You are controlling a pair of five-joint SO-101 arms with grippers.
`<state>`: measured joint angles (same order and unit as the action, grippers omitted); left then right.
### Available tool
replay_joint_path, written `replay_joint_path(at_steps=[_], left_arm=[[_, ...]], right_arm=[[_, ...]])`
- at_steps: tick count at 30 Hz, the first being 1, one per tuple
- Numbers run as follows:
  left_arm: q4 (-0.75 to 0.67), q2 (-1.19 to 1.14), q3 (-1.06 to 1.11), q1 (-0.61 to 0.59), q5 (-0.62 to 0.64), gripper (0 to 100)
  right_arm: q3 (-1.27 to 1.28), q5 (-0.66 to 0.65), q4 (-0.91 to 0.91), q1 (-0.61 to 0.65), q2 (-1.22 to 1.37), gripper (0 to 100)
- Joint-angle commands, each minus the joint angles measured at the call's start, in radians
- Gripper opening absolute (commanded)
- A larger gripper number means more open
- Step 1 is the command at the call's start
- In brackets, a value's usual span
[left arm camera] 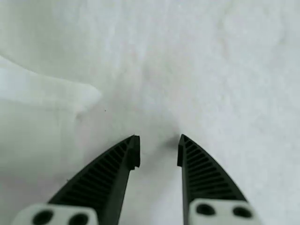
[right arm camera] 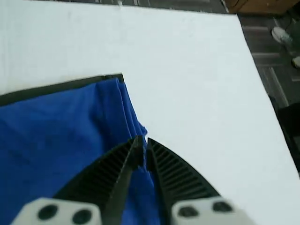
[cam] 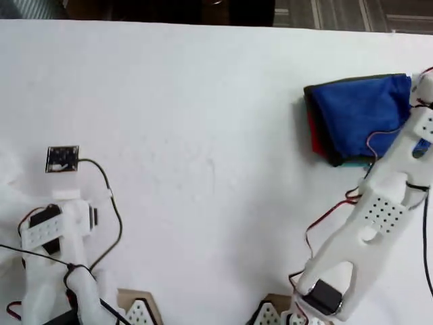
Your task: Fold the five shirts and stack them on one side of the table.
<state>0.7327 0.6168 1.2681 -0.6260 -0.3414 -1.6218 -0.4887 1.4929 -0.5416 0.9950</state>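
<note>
A white table fills most of the high view, with dark floor past its far edge. The stack of folded shirts lies near the table's right edge, a blue shirt on top. The right arm stretches up to the stack's outer side. In its wrist view the right gripper hangs over the blue shirt's outer border, where the cloth meets bare table. Its fingers are drawn nearly together with only a sliver between the tips, and I cannot tell whether any fabric is pinched there. The left gripper is well apart from the stack, over bare white table, with its fingers spread to a moderate gap and nothing between them. The high view shows a red edge and a teal edge under the blue layer, while the right wrist view shows a dark layer along the blue shirt's far side. The high view also shows the left arm at the near left and a small black board on a cable beside it.
</note>
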Motion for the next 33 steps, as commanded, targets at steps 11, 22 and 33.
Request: replay_joint_path(at_steps=[11,22,33], left_arm=[[-0.011,0.026,-0.004,-0.005,0.0,15],[-0.011,0.026,-0.002,-0.005,0.0,15],[-0.011,0.026,-0.002,-0.005,0.002,15]], right_arm=[[-0.012,0.006,0.13,-0.122,0.07,2.0],[-0.044,0.015,0.087,-0.12,0.119,2.0],[-0.02,0.084,0.28,-0.019,-0.145,1.9]])
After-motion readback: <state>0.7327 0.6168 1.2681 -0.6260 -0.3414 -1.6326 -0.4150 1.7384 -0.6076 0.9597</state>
